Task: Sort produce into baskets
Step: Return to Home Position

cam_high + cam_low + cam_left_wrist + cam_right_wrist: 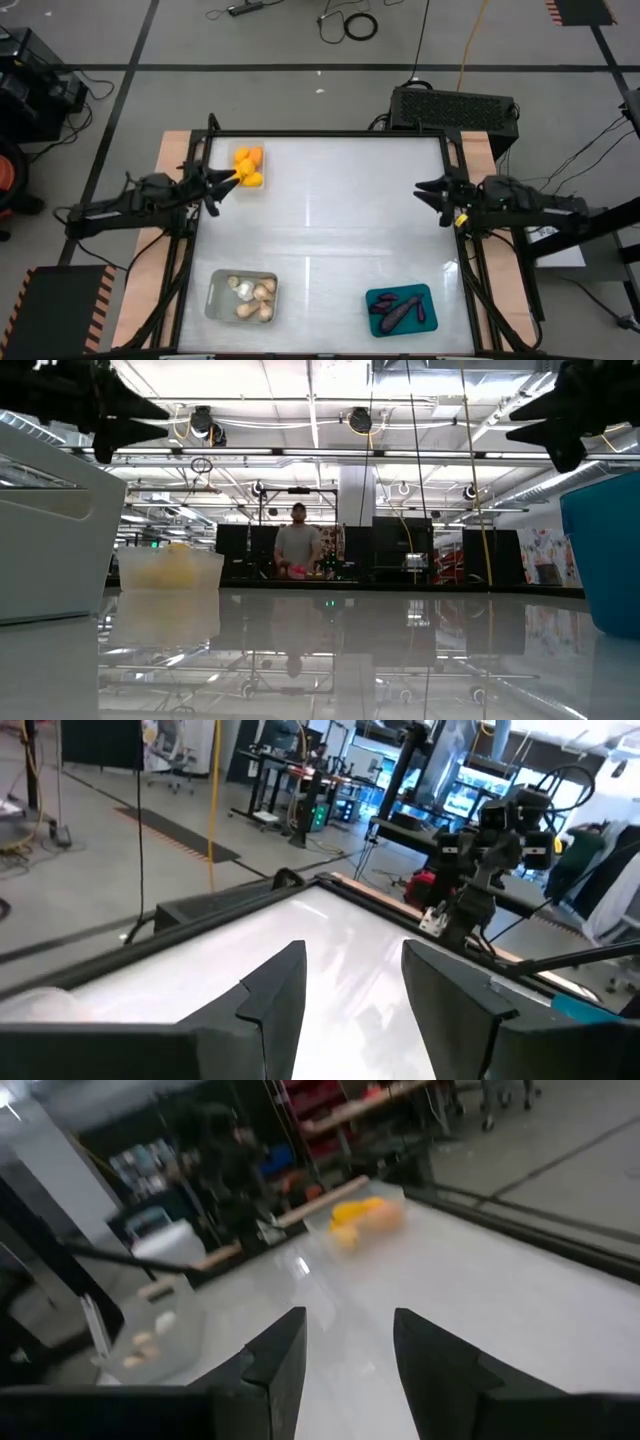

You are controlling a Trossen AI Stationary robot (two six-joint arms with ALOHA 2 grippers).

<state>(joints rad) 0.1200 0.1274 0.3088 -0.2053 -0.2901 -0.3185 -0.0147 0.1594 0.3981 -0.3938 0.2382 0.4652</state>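
Sorting looks finished to us: orange fruits (248,166) lie in the clear tray (265,158) just ahead of the left gripper (222,190), pale bulbs (250,296) in the grey tray (218,284) well off to its side, and eggplants (398,310) in the teal tray (428,292) well off from the right gripper (430,196). Both grippers hang released, fingers apart and holding nothing, so we judge the step is parking at home. Next move just needs the arms settled without nudging the clear tray.
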